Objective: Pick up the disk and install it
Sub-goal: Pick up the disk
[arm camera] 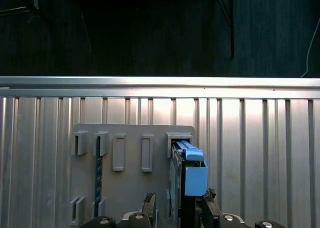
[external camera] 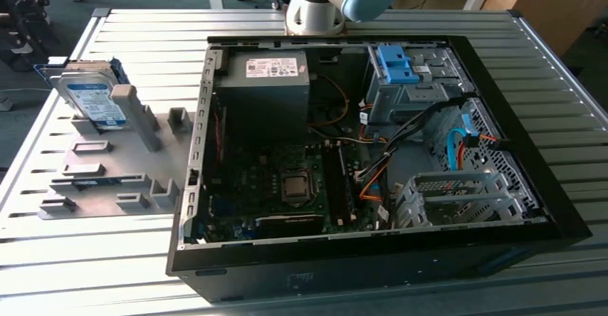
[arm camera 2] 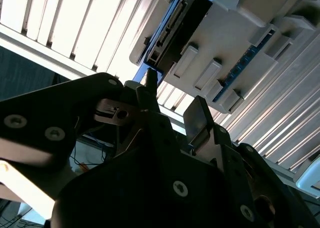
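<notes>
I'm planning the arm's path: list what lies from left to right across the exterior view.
disk → dark grey power supply box → blue plastic bracket → perforated metal drive cage

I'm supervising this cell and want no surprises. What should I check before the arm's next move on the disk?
1. Disk standing upright in the grey fixture: ok.
2. Gripper open, holding nothing: ok.
3. Fingertips to either side of the disk's blue frame in the first wrist view: ok.
4. Computer case lying open on the table: ok.
5. Cables clear of the metal drive cage: cannot tell.
</notes>
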`<state>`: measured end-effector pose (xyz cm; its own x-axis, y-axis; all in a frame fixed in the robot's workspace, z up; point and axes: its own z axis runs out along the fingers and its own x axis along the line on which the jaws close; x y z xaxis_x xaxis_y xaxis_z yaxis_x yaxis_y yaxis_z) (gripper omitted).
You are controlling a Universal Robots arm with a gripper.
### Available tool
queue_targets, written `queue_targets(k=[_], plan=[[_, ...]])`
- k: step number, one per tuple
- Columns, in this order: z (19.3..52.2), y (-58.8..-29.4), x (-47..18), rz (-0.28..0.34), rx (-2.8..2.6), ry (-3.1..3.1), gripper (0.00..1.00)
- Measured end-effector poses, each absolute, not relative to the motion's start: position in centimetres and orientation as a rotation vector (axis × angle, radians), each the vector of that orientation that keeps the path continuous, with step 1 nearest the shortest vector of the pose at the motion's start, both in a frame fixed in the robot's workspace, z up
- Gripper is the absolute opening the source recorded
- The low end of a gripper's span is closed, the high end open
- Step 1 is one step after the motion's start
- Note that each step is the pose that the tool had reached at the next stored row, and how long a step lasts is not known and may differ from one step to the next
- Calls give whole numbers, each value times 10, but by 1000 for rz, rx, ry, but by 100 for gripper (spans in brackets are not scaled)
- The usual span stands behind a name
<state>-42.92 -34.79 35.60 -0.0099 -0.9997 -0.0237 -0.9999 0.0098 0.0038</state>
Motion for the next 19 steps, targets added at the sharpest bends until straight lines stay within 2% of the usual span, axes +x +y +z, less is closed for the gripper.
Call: queue_targets(k=[19], plan=[[344, -341, -437, 31, -2245, 2178, 49]])
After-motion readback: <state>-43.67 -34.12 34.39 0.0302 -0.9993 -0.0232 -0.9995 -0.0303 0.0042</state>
